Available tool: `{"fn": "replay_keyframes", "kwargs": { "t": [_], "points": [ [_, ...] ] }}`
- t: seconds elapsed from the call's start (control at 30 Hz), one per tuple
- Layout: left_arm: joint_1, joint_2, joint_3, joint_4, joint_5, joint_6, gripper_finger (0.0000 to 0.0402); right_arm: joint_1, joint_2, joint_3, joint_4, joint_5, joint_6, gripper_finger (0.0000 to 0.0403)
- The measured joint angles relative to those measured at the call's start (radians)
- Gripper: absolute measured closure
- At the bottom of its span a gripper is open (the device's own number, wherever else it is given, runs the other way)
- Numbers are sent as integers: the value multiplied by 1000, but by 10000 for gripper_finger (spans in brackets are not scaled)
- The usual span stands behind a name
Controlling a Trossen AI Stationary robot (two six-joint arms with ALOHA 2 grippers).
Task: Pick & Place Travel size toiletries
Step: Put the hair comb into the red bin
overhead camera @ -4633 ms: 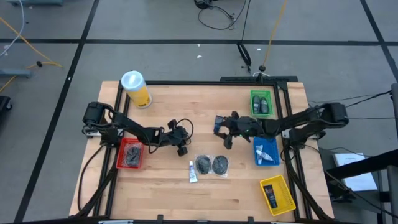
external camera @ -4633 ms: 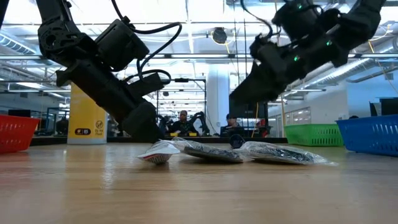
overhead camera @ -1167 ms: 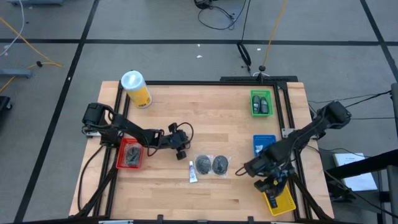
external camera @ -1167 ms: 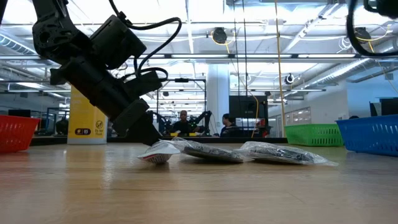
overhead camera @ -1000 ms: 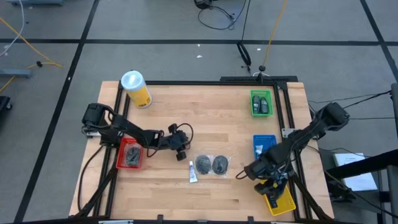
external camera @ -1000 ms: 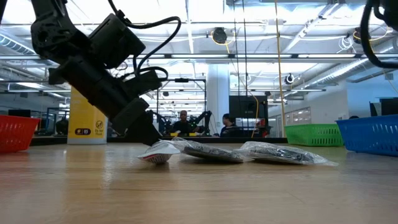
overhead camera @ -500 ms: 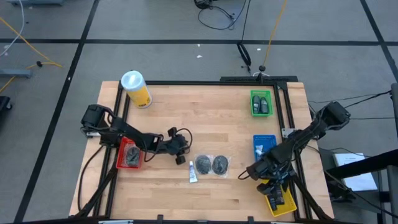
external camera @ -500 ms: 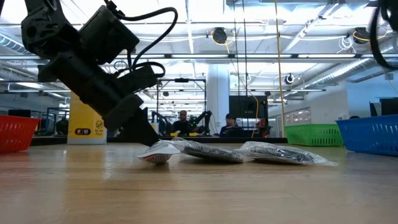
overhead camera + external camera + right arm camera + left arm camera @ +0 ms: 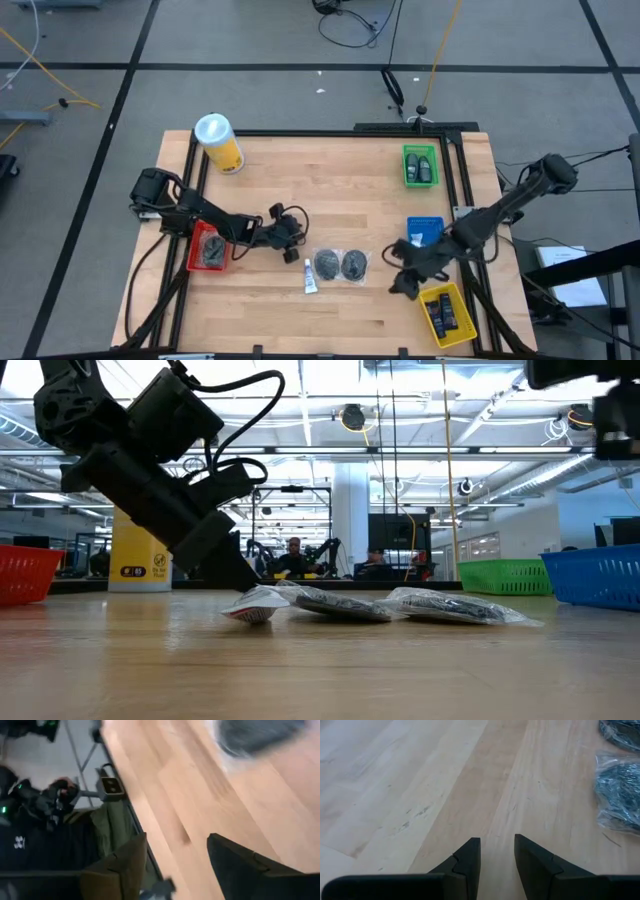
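Observation:
A thin white-blue tube [image 9: 310, 276] and two round dark packets [image 9: 328, 263] [image 9: 353, 264] lie flat on the table's middle, toward the near edge; the low view shows them as tube [image 9: 255, 610] and packets [image 9: 340, 603]. My left gripper [image 9: 291, 252] hovers low just left of the tube, open and empty, and its wrist view shows the gripper [image 9: 497, 851] over bare wood with the packets [image 9: 620, 790] off to one side. My right gripper [image 9: 400, 276] is open and empty, between the packets and the yellow bin [image 9: 462, 322]; its wrist view [image 9: 176, 854] is blurred.
A red bin [image 9: 194, 262] with dark packets sits at the left. On the right stand a green bin [image 9: 408, 160] with small dark bottles, a blue bin [image 9: 437, 222] and the yellow bin holding dark items. A yellow canister [image 9: 220, 143] stands at the far left corner. People show beyond the table.
My right gripper has swung off the yellow bin toward the table's left and the packets, leaving the bin's inside in view. My left gripper has moved a little toward the near edge, closer to the tube. The tube and packets have stayed put.

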Motion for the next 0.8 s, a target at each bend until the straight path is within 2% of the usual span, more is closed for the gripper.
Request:
{"fn": "replay_keyframes", "kwargs": {
  "t": [0.1, 0.17, 0.3, 0.4, 0.63, 0.8],
  "points": [
    [0, 0, 0, 1, -4, 0, 282, 0, 79, 0, 101, -11, -104, 224],
    [0, 0, 0, 1, -8, -1, 282, 0, 136, 0, 136, -83, -126, 242],
    [0, 0, 0, 2, -9, -16, 282, 24, 231, 0, 131, -248, -83, 283],
    [1, 0, 0, 2, -9, -32, 282, 49, 278, 0, 129, -320, -26, 315],
    [1, 0, 0, 1, -9, -52, 282, 78, 282, 0, -47, -282, -22, 377],
    [1, 0, 0, 1, -9, -53, 282, 78, 253, 0, -154, -256, -21, 401]
  ]
}}
